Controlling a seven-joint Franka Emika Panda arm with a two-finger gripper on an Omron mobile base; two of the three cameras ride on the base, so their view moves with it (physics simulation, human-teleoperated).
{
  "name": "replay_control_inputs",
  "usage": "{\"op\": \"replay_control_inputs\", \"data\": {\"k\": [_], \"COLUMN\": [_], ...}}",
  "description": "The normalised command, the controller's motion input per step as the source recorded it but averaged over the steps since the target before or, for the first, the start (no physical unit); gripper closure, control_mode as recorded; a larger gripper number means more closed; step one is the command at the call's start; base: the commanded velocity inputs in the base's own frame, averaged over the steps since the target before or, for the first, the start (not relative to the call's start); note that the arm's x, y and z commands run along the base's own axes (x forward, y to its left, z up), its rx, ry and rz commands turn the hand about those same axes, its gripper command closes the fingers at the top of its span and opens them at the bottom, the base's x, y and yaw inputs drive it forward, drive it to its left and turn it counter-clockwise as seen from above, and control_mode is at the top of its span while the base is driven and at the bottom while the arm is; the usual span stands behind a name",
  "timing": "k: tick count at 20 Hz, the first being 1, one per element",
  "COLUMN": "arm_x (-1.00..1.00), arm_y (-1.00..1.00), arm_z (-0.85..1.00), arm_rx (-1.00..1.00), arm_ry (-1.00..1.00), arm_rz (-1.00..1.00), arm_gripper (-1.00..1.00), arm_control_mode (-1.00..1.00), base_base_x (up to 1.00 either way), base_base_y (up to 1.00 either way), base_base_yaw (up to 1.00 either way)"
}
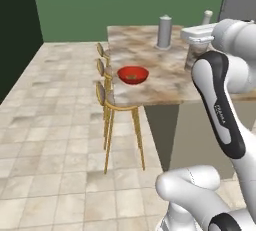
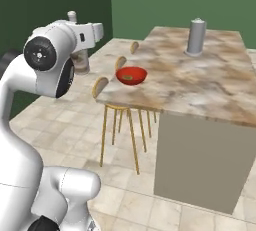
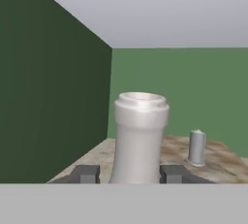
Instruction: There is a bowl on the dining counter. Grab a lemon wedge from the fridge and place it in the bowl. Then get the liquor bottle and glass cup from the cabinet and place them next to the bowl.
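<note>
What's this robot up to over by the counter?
The white robot arm is carrying a pale bottle in its claw, with the fingers on either side of it, held up beside the dining counter. A red bowl sits on that stone top near the stools, with something small and yellow-green inside it, likely the lemon wedge. A tall grey cylinder stands farther along the counter.
</note>
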Motion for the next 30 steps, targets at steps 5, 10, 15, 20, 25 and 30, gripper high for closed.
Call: {"op": "replay_control_inputs", "data": {"k": [5,10,15,20,25,30], "arm_x": [0.0,0.0,0.0,0.0,0.0,0.0], "arm_y": [0.0,0.0,0.0,0.0,0.0,0.0], "arm_z": [0.0,0.0,0.0,0.0,0.0,0.0], "arm_rx": [0.0,0.0,0.0,0.0,0.0,0.0], "arm_ry": [0.0,0.0,0.0,0.0,0.0,0.0], "arm_rz": [0.0,0.0,0.0,0.0,0.0,0.0], "arm_gripper": [1.0,1.0,1.0,1.0,1.0,1.0], "arm_control_mode": [1.0,1.0,1.0,1.0,1.0,1.0], "base_base_x": [0.62,0.67,0.65,0.6,0.55,0.49], "base_base_y": [1.0,1.0,1.0,1.0,0.98,0.94], "base_base_yaw": [-0.12,-0.2,-0.32,-0.47,-0.52,-0.55]}}
